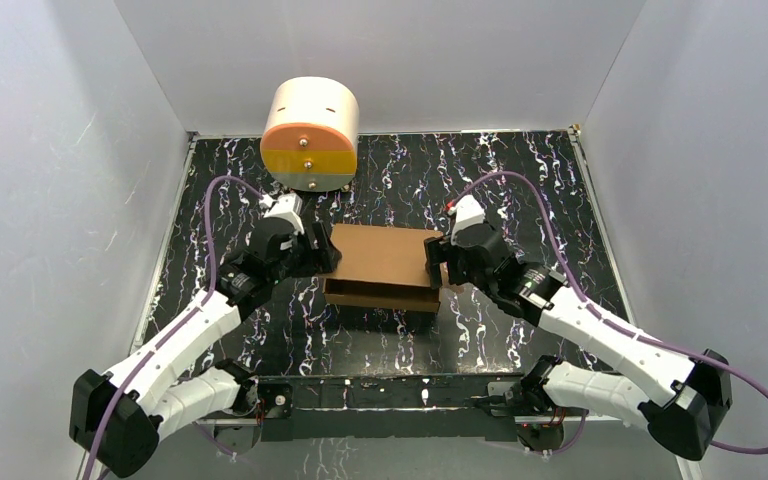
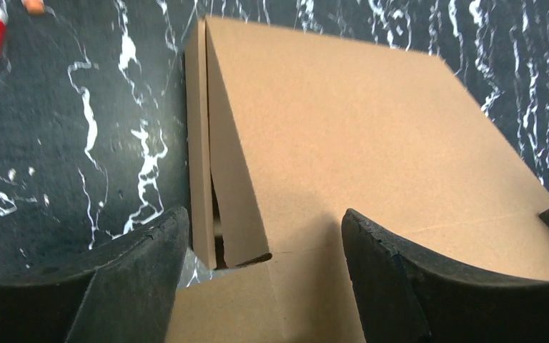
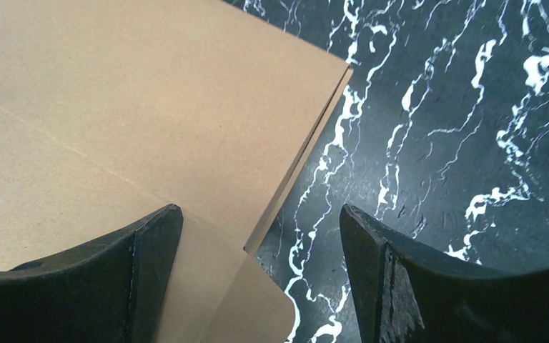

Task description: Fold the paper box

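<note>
- We saw a black, white-veined marble desk [image 1: 520,180] between grey walls, with a cream cylinder fronted in orange and yellow [image 1: 310,135] at its far edge.
- The plain brown corrugated paper box [image 1: 385,262] lay mid-desk, its lid nearly down.
- The left end effector [image 2: 262,225] hung released over the box's left edge.
- The right end effector [image 3: 261,229] hung released over its right edge.

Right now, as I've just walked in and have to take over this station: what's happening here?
Two robot arms are folding a brown paper box in the middle of the black marbled table. The left gripper is at the box's left end and the right gripper at its right end, both with jaws open, clamping nothing. The box is nearly formed: the lid lies over it, but a left side flap is not tucked in. A cream cylinder stands behind.
</note>
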`<state>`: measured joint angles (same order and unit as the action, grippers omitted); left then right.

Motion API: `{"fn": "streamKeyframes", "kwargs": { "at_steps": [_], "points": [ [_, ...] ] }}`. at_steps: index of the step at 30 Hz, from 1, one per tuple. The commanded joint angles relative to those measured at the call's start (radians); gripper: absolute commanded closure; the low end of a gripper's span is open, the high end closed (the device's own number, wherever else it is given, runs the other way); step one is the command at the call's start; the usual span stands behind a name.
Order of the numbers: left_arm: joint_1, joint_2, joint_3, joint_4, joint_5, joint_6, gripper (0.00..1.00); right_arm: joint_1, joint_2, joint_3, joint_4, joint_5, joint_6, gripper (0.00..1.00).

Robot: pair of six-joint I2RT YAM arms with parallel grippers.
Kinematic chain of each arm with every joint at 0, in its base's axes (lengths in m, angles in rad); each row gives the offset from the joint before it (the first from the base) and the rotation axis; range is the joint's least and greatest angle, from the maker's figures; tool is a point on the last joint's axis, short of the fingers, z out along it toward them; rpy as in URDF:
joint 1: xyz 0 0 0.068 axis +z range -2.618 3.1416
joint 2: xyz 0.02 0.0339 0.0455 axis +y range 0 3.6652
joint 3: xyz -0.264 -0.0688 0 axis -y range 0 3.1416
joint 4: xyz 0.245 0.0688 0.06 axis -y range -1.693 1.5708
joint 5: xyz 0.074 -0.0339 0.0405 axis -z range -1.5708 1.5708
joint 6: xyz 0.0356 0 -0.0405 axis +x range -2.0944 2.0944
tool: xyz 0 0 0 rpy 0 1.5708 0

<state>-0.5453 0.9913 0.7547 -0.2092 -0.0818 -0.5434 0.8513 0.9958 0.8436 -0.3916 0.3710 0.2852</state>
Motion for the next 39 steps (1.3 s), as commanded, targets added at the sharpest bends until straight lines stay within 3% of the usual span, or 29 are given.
{"fn": "streamKeyframes", "kwargs": {
  "at_steps": [1,25,33,39],
  "points": [
    [-0.002,-0.039,-0.07,0.02,0.061,-0.043,0.25,0.003,-0.036,-0.06,0.043,-0.026,0.047,0.11],
    [-0.002,-0.03,-0.433,0.277,0.028,-0.212,0.26,0.003,-0.026,-0.442,0.351,-0.045,0.158,0.18],
    [-0.002,-0.014,-0.504,0.447,0.023,-0.215,0.28,0.002,-0.025,-0.501,0.442,0.017,0.121,0.2],
    [-0.002,0.044,-0.457,0.511,-0.004,-0.192,0.28,0.002,-0.004,-0.454,0.459,0.049,0.046,0.2]
  ]
}}
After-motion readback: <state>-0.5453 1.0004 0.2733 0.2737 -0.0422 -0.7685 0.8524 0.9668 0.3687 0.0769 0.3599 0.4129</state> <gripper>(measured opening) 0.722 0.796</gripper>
